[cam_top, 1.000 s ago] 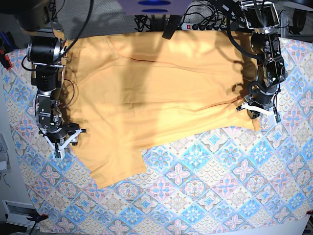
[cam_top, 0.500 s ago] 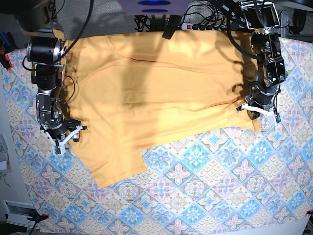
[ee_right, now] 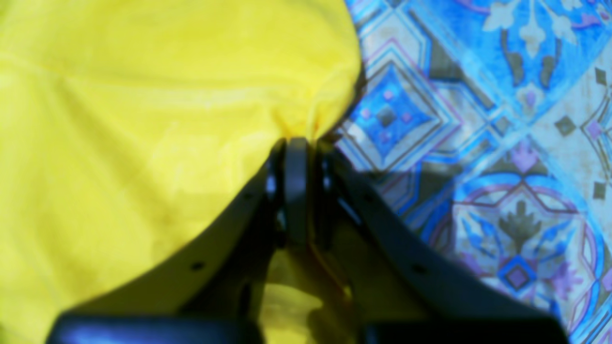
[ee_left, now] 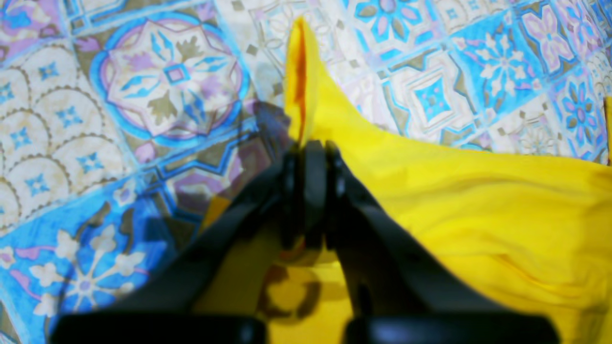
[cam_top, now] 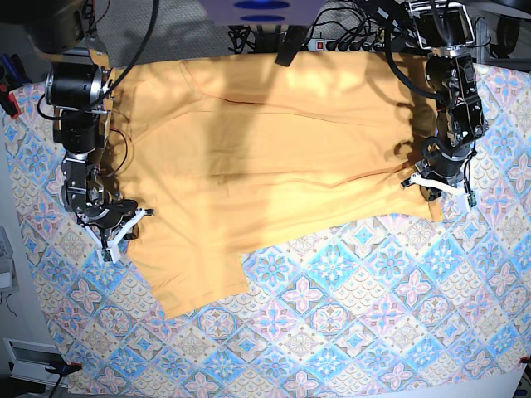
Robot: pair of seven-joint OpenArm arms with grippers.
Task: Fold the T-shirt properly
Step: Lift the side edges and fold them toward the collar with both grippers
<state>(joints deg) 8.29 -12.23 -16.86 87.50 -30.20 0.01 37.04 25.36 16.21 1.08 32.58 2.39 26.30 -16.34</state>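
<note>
We find the T-shirt (cam_top: 274, 157) lying spread over the patterned cloth (cam_top: 348, 332), its long edge toward the far side of the table and one sleeve reaching toward the near side. The change we record concerns the right gripper (ee_right: 296, 143): a second ago, in the base view, it stood with its jaws spread at the shirt's edge on that view's left; now its wrist view shows the jaws drawn together with a pinch of yellow fabric gathered at their tips, so we judge that it has just closed on the shirt's edge. In the base view the same gripper (cam_top: 116, 228) sits slightly nearer the fabric than before. The left gripper (ee_left: 308, 153) is unchanged in position: its jaws are clamped on a raised fold of the shirt's corner, which stands up above the tips. We conclude that both ends of one edge are now secured and that the grasping step looks complete. In our judgement the next move is a joint lift and carry of that edge across the shirt, and uneven travel between the arms could skew the fold.
</note>
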